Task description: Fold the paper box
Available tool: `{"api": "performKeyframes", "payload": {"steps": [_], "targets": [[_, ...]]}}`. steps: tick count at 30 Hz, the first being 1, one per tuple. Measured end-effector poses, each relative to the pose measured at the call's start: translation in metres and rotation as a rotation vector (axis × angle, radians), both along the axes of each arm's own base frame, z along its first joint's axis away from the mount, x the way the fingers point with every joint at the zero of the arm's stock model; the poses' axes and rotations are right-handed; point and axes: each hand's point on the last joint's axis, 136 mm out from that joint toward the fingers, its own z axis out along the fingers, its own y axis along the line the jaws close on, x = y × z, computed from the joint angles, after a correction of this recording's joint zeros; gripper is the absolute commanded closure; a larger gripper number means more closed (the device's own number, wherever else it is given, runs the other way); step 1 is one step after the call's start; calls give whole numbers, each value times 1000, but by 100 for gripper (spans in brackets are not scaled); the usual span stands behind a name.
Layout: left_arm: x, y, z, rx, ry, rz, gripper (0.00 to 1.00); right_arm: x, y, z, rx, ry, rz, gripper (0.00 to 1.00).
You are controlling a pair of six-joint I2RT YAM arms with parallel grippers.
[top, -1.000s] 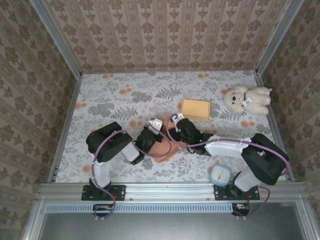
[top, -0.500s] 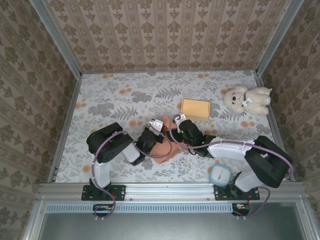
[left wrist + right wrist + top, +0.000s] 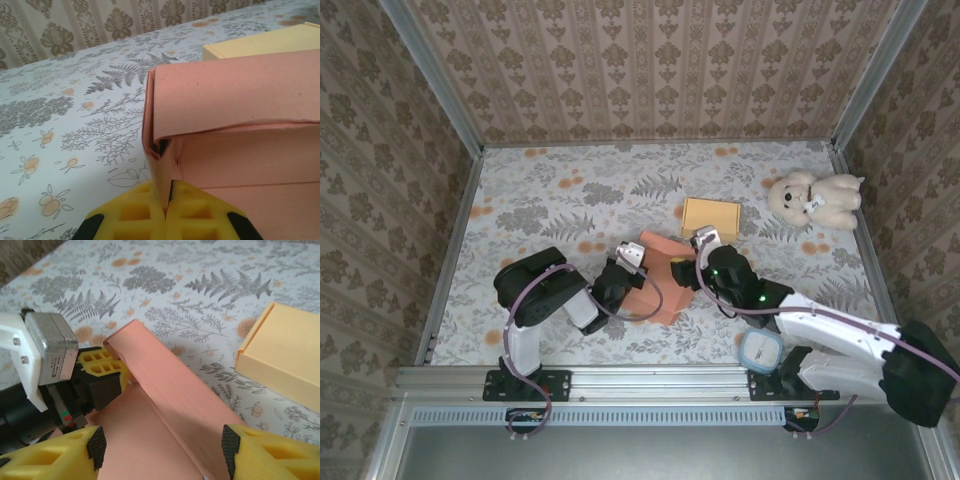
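I'm looking at two boxes on the table point(image 3: 550, 190): one pink paper box point(image 3: 665, 288) sitting mid-table between both arms, and one yellow box point(image 3: 711, 217) lying just behind it. My left gripper point(image 3: 167, 196) is pinching the pink box's edge, and my right gripper point(image 3: 160, 440) is hovering above it, fingers spread wide. One teddy bear point(image 3: 815, 198) is lying far right.

The left gripper point(image 3: 167, 202) has its yellow fingers point(image 3: 132, 217) pressed tight together on a thin wall of the pink paper box point(image 3: 240, 115); the left arm point(image 3: 545, 285) is folded low. The right gripper point(image 3: 162, 442) is spread wide, the box lying below its fingers point(image 3: 50, 452), and the right arm point(image 3: 830, 325) is stretched out long
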Motion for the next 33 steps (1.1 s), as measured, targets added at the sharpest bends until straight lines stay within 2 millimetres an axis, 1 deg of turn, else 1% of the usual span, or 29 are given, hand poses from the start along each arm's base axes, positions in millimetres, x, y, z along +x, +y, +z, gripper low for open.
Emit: {"api": "performKeyframes", "payload": {"steps": [4,6,8,15,18,23,28,30,33], "targets": [[0,8,0,-11,-1,55,100,-7,-10,17,58,-19,-27,40],[0,11,1,-8,-7,86,100,-7,-11,18,81,-10,-43,41],[-2,13,0,-2,-13,114,100,-6,-10,10,80,20,-53,41],[-4,19,-1,4,-25,175,100,3,3,-34,30,159,-76,42],[-4,21,-2,-3,-29,193,100,7,7,-47,21,189,-88,41],[-4,22,-2,-11,-36,208,100,15,7,-61,11,216,-112,41],[-5,22,-2,-10,-38,213,100,19,8,-56,39,206,-125,41],[-5,22,-2,-8,-39,214,100,19,8,-49,56,195,-125,41],[-5,21,-3,-8,-42,221,100,19,7,-32,93,160,-121,39]]}}
